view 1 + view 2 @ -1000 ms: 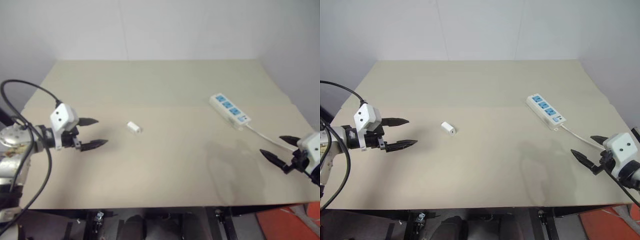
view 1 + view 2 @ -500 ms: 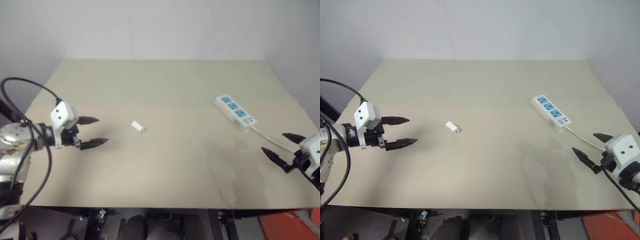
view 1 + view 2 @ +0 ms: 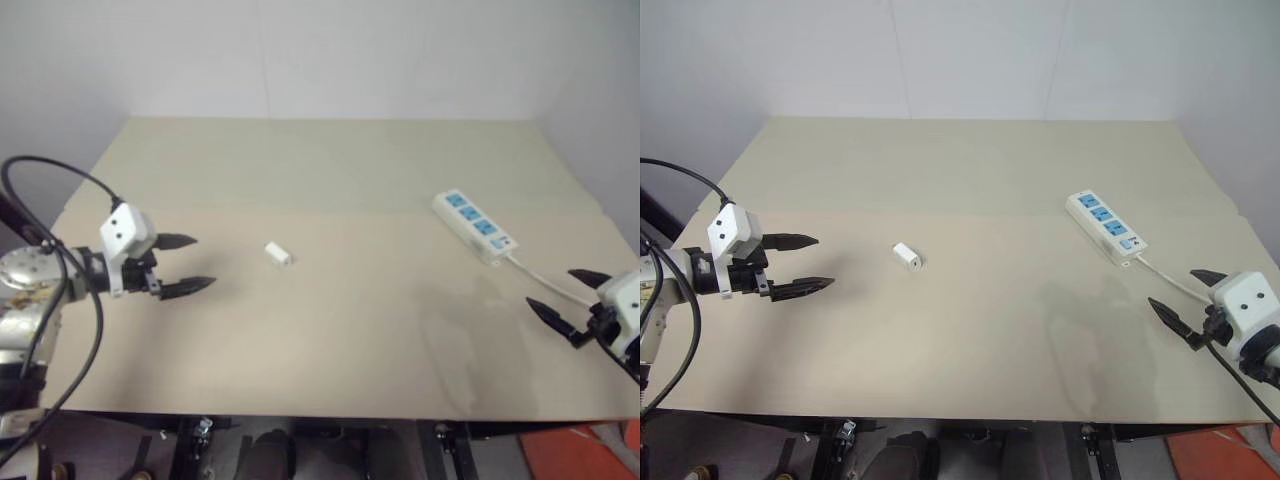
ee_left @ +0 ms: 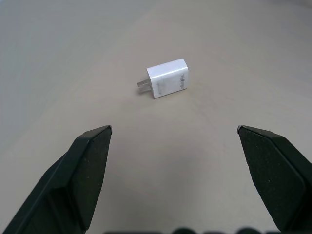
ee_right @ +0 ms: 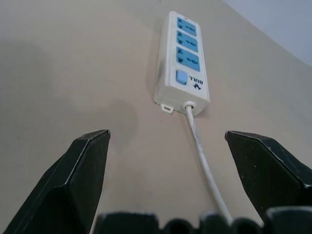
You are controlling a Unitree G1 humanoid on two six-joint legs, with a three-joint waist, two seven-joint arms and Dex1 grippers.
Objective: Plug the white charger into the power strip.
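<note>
Ahead of the left hand [image 3: 186, 265], between its wide-spread fingers and untouched: white charger [image 4: 167, 85], lying on the worktop [image 3: 970, 330], prongs sideways. Beyond the right hand [image 3: 1186, 305], likewise fully open and empty: power strip [image 5: 183, 65], sockets free. Nothing grasped yet; pickup and plugging all remaining.

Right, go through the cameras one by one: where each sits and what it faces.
Left eye view: on the head, looking down over the table; left gripper and right gripper show.
Right eye view: the same scene, slightly offset.
Left wrist view: along open fingers at the white charger.
Right wrist view: along open fingers at the power strip and its cord.
</note>
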